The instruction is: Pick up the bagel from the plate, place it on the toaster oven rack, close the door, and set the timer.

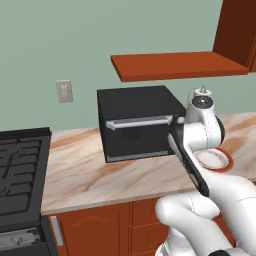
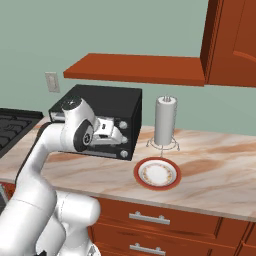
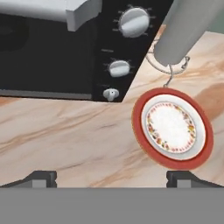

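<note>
The black toaster oven stands on the counter with its door shut, the silver bar handle across its top. The rack is hidden behind the door. The red-rimmed plate lies bare to the oven's right, also seen from the base. No bagel shows in any view. My gripper is open, fingertips wide apart, hovering over the counter in front of the oven's lower right corner. Three silver knobs run down the oven's right side, a large one at the top.
A white paper-towel roll on a wire stand stands behind the plate. The dark stove sits left of the counter. A red-brown shelf hangs over the oven, and a wall cabinet lies to the right.
</note>
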